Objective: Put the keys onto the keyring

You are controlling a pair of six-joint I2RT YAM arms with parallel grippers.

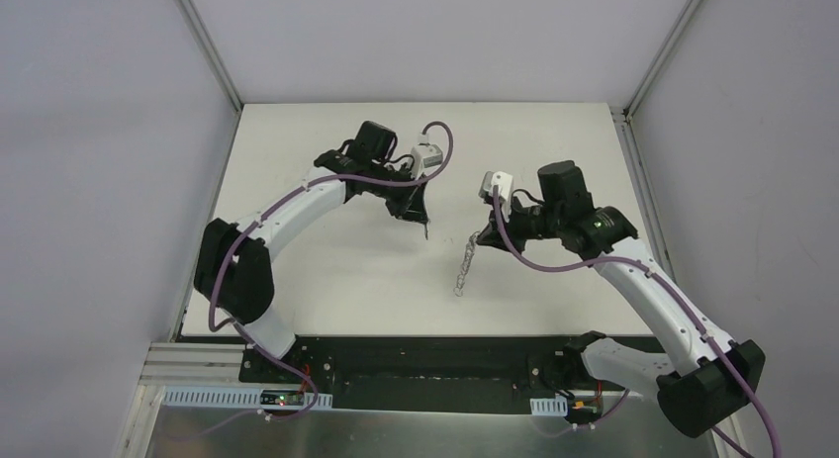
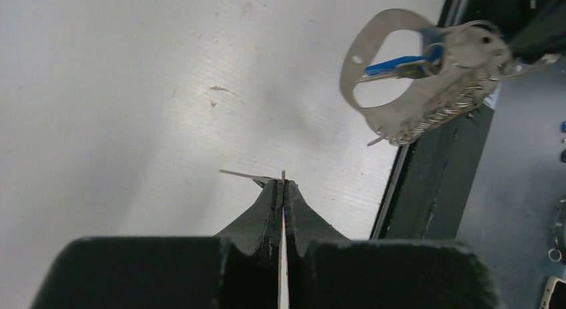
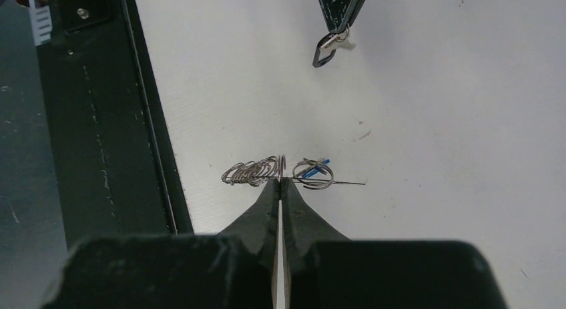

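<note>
My right pincer (image 3: pixel 281 181) is clamped on the keyring (image 3: pixel 250 172), which trails near-left with the blue key (image 3: pixel 320 166) on it, while farther left, across a gap, my left pincer (image 3: pixel 338 31) pinches the dangling black key (image 3: pixel 325 54).

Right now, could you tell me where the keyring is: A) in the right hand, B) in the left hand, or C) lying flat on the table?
A: the right hand is shut on the edge of the keyring, which dangles from it, while the left hand pinches only the black-headed key.
</note>
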